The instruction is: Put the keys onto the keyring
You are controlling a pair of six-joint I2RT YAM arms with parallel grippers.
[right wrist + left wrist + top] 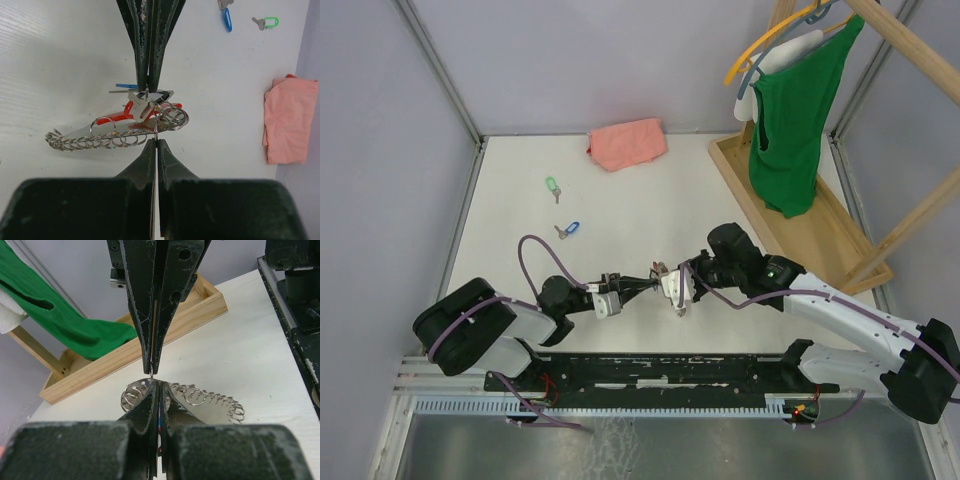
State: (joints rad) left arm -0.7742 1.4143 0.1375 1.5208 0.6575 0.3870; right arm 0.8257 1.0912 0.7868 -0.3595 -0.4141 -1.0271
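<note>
My left gripper (642,283) and right gripper (664,280) meet tip to tip low over the table, near the front. In the right wrist view my right gripper (157,141) is shut on a thin silver keyring (156,131). Facing it, my left gripper (145,90) is shut at the ring; a key with a blue head (125,86) is behind its tips. In the left wrist view my left gripper (157,382) shows a blue sliver between its pads. Two loose keys lie far left: one green (552,187), one blue (568,230).
A silver strip (100,137) with several spare rings on it and a red piece (112,118) hangs from the grippers. A pink cloth (627,143) lies at the back. A wooden rack (800,225) with a green shirt (795,120) stands at the right.
</note>
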